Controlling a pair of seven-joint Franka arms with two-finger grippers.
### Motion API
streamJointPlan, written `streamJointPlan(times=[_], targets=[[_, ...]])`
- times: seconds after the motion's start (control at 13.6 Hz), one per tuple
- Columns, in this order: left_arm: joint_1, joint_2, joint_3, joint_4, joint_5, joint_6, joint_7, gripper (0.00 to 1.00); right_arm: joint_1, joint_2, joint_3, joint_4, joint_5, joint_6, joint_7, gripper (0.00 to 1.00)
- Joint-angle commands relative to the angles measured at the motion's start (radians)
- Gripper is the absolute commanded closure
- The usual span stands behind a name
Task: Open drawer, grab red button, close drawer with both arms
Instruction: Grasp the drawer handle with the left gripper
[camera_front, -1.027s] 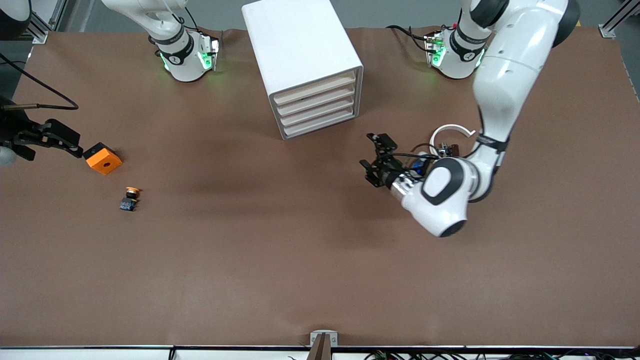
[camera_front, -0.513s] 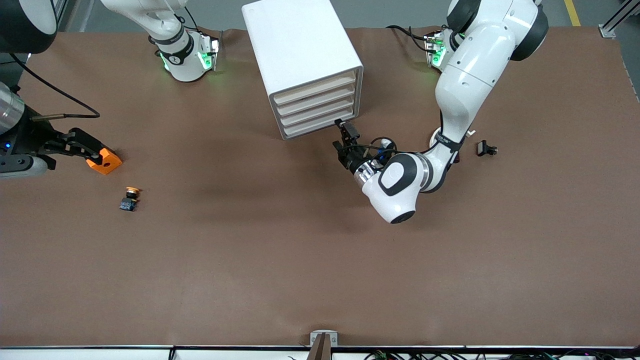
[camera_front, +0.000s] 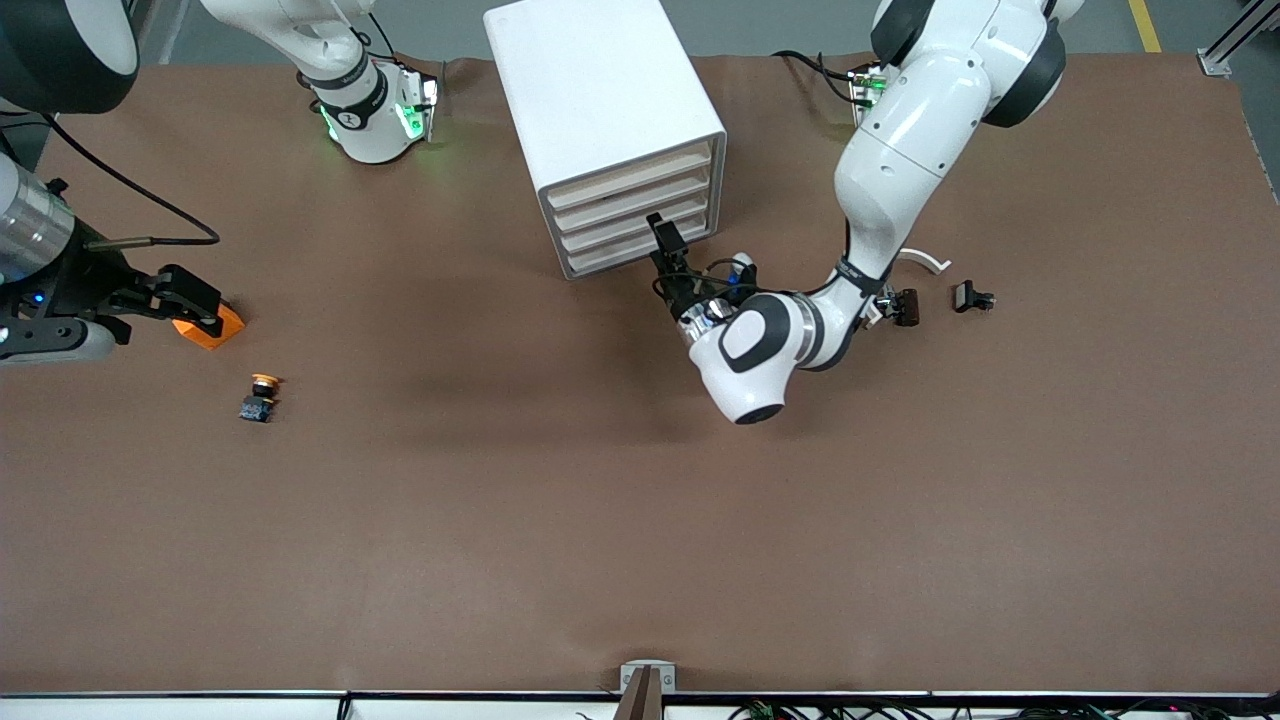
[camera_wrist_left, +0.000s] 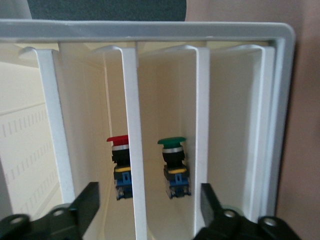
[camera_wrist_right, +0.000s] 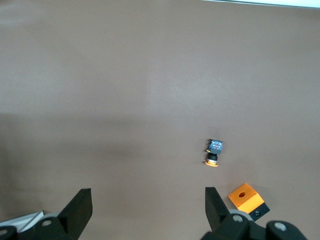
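Brown table (camera_front: 600, 520) – white cabinet (camera_front: 600, 110), orange cube (camera_front: 208, 325), yellow-capped button (camera_front: 260, 397)

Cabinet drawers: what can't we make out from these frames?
- Red button: left wrist view only, partly covered by a drawer front; which drawer holds it is unclear.
- Front view: cabinet contents hidden by its drawer fronts.
- Left hand: contact with a drawer can't be judged.
- Right hand covers part of the orange cube.

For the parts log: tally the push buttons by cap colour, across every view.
red-capped button, inside the cabinet: 1
green-capped button, inside the cabinet beside it: 1
yellow-orange-capped button, on the table: 1
Total: 3
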Motion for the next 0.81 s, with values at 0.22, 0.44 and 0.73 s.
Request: streamJointPlan(times=[0.22, 0.44, 0.73], targets=[[-0.025, -0.018, 0.002, -0.025, -0.017, -0.017, -0.019, 0.28, 0.026, 0.030, -0.004, 0.028, -0.006, -0.007, 0.040, 0.00], [-0.050, -0.021, 0.002, -0.027, -0.017, -0.016, -0.020, 0.47, 0.029, 0.035, -0.004, 0.027, -0.005, -0.007, 0.035, 0.00], [-0.053, -0.023, 0.002, -0.032, -0.020, -0.016, -0.019, 0.70, 0.037, 0.035, -0.004, 0.016, 0.000, -0.059, 0.040, 0.00]])
